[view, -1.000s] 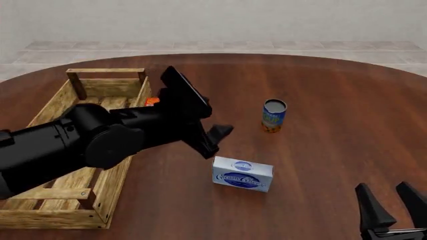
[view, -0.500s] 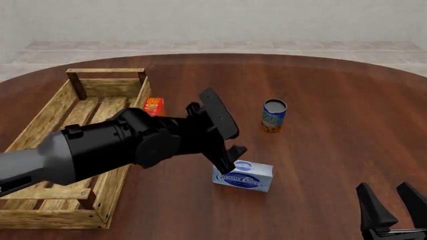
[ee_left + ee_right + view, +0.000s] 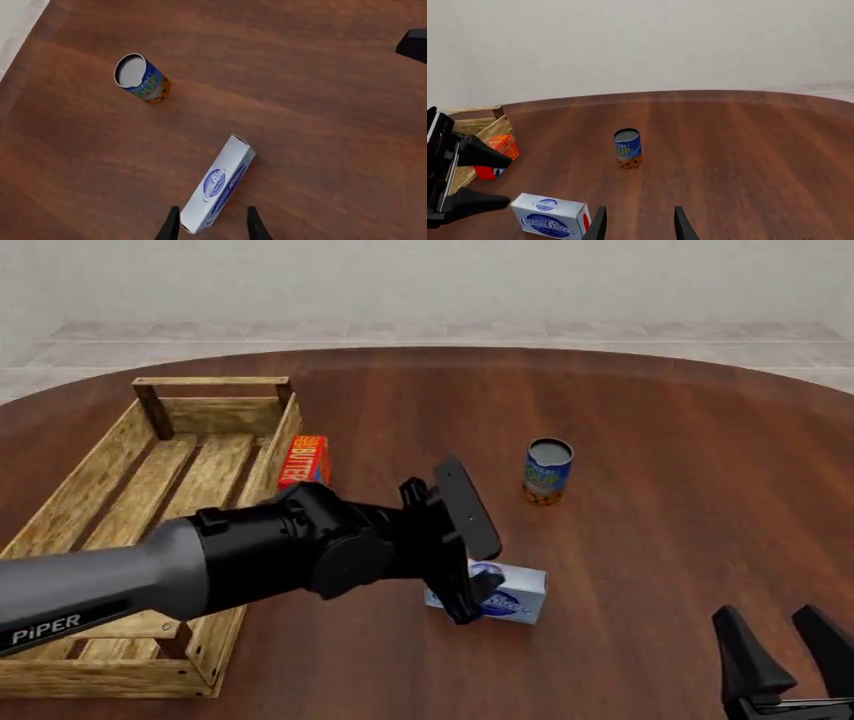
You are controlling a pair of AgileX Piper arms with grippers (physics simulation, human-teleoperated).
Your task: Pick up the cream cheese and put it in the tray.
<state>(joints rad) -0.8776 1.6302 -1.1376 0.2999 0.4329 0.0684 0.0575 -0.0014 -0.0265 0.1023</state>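
Note:
The cream cheese [image 3: 518, 589], a small pale box with a dark blue oval logo, lies flat on the table right of the tray [image 3: 83, 483]. My left gripper [image 3: 473, 596] hangs over the box's left end and is open. In the left wrist view the fingertips [image 3: 170, 227] stand on either side of the near end of the cream cheese [image 3: 217, 184], with no grip showing. The right wrist view shows the left gripper [image 3: 502, 180] spread just beside the cream cheese [image 3: 551, 218]. My right gripper [image 3: 790, 660] waits open at the near right, holding nothing.
A red-orange butter box [image 3: 306, 460] leans by the tray's right wall. A blue can [image 3: 547, 470] stands upright behind and to the right of the cream cheese. The light-wood tray has raised slatted sides and end handle bars.
My left arm has swung right from the tray's edge and come down over the cream cheese, uncovering the butter box. The right arm and the objects have stayed still.

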